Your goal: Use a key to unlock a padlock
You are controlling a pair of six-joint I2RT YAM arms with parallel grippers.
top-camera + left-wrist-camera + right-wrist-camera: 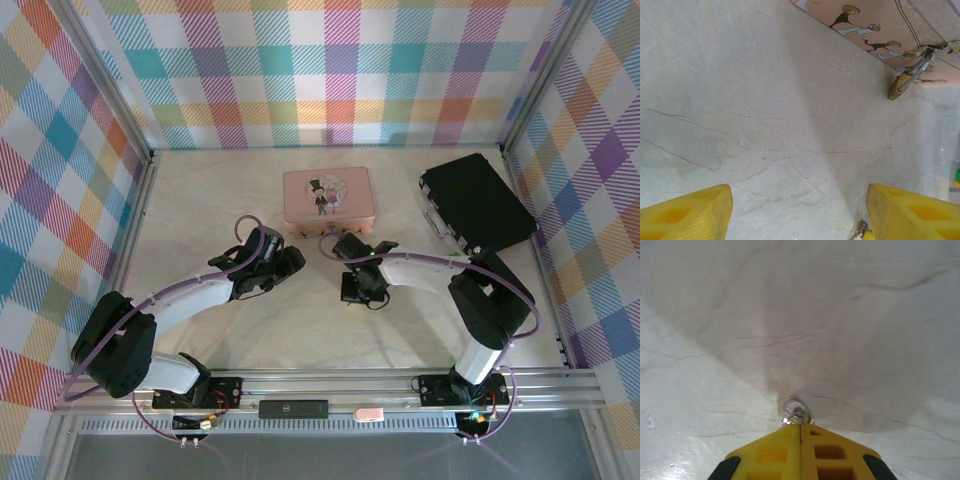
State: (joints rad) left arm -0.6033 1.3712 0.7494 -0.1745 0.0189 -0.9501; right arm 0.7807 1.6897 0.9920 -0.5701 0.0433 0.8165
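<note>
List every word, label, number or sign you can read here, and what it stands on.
None can be read.
pink tin: a cartoon picture on top, no legible words.
black box on the front rail: a small mark, too small to read.

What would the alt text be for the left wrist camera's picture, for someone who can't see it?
A small brass padlock with a silvery shackle lies at the edge of a pink tin with cartoon figures, upper right. Below, the left gripper shows two yellow fingers standing apart over a pale marbled table.
</note>
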